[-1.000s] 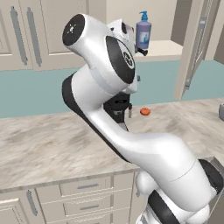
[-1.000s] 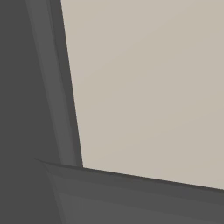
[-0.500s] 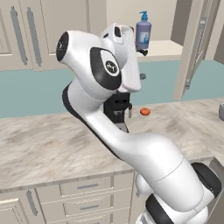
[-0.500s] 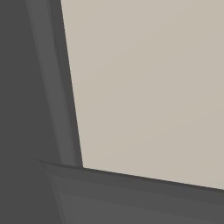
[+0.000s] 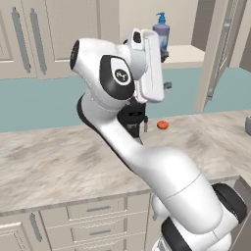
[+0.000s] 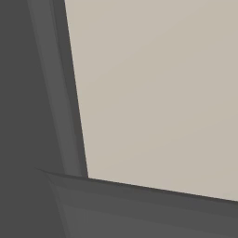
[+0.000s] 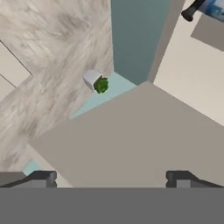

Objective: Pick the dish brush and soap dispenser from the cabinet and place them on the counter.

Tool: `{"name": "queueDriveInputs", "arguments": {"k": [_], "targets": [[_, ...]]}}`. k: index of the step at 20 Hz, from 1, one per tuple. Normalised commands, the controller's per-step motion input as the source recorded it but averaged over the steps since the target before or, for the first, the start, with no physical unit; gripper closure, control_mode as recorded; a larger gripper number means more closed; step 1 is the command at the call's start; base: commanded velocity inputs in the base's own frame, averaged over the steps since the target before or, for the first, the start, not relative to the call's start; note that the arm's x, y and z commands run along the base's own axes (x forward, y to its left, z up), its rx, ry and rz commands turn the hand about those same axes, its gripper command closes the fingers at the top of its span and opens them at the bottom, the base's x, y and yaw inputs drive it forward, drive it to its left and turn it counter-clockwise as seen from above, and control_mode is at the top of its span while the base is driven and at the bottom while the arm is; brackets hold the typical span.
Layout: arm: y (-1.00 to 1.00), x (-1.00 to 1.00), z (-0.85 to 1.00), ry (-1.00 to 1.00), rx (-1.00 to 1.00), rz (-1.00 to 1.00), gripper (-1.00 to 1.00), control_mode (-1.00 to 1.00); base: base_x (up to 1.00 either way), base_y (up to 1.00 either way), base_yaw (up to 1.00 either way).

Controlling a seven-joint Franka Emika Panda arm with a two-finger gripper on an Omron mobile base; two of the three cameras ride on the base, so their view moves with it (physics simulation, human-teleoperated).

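Observation:
The soap dispenser, a lavender-blue bottle with a blue pump, stands on the shelf of the open cabinet. In the hand view, a corner of the soap dispenser and the black end of the dish brush show at the top right on the cream shelf. My gripper is open, its fingertips wide apart with nothing between them. In the left base view the gripper hangs just below and in front of the shelf, apart from both things. The marbled counter runs below.
The cabinet door stands open to the right of the shelf. A dark coffee machine sits behind my arm, with a small orange-red thing beside it. A small potted plant stands by the teal wall. A flat beige panel is close to the right base camera.
My arm's upper joints have swung left and the hand has turned and come a little lower in front of the cabinet shelf. The gripper has stayed open.

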Motion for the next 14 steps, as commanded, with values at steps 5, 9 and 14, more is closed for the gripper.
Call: {"name": "queueDriveInputs", "arguments": {"k": [5, 9, 14], "targets": [[-0.35, 0.0, 0.0, -0.01, 0.0, 0.0, -1.0, -1.0, 0.0, 0.0, 0.0], [-0.36, 0.0, 0.0, 0.0, -0.03, 0.0, -1.0, -1.0, 0.0, 0.0, 0.0], [-0.32, 0.04, 0.0, 0.0, -0.06, 0.0, -1.0, -1.0, 0.0, 0.0, 0.0]]}}
